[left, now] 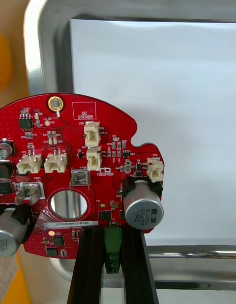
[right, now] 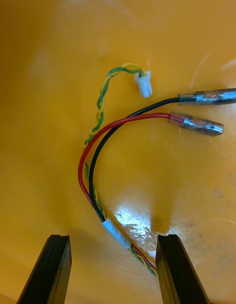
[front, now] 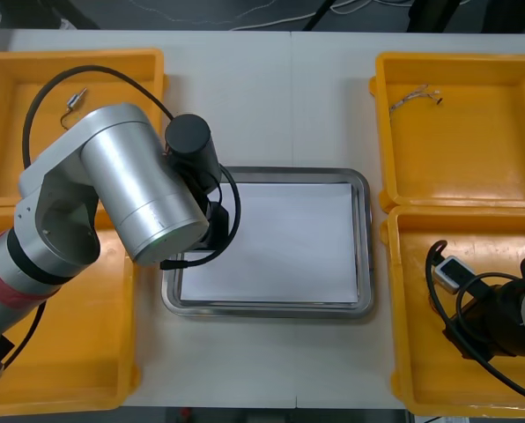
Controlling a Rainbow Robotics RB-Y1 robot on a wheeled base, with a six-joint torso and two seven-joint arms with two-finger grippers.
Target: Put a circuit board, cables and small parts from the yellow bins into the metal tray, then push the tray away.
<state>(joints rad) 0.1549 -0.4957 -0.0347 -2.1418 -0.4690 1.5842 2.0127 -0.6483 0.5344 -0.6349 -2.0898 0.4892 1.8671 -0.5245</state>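
My left gripper [left: 112, 257] is shut on the edge of a round red circuit board [left: 78, 171]. It holds the board flat over the near left corner of the metal tray [left: 46, 63], which is white inside. In the front view the left arm [front: 130, 185] reaches over the tray's [front: 361, 247] left rim. My right gripper [right: 112, 272] is open, low in the near right yellow bin [right: 44, 88]. A red and black cable [right: 91, 161] with metal-tipped ends lies there, its bundled end between the fingers. A twisted yellow and green cable [right: 103, 100] lies beside it.
The right arm [front: 500, 317] sits in the near right bin [front: 403, 300]. The far left bin [front: 7, 97] holds a small metal part [front: 73, 100]. A thin cable [front: 417, 95] lies in the far right bin [front: 509, 79].
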